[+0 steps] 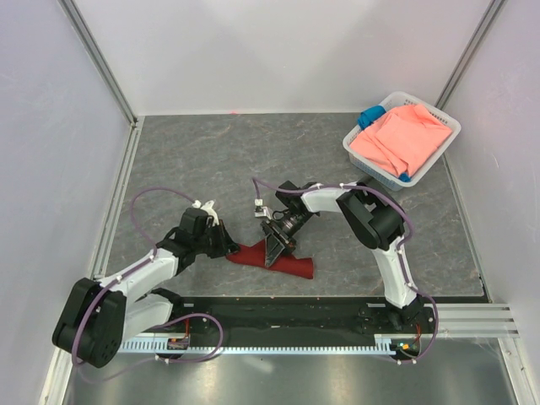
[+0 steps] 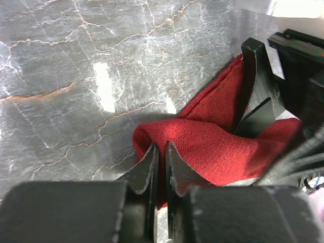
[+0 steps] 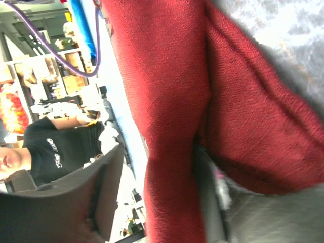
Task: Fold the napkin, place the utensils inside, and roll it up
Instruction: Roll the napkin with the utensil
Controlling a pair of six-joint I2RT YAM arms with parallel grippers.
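Observation:
The maroon napkin (image 1: 288, 263) lies bunched in a long strip near the table's front edge. My left gripper (image 1: 231, 247) is shut on its left end; in the left wrist view the jaws (image 2: 161, 152) pinch a fold of the red cloth (image 2: 212, 147). My right gripper (image 1: 274, 251) points down onto the strip's middle, and its black fingers (image 2: 251, 86) show in the left wrist view. In the right wrist view the jaws (image 3: 159, 152) stand apart, with the napkin (image 3: 172, 76) running between them against the right finger. No utensils are in view.
A white basket (image 1: 359, 156) at the back right holds a salmon-pink cloth (image 1: 401, 139) and a small blue cloth (image 1: 369, 116). The grey marble table (image 1: 211, 160) is walled on three sides. The black rail (image 1: 287, 314) runs along the front.

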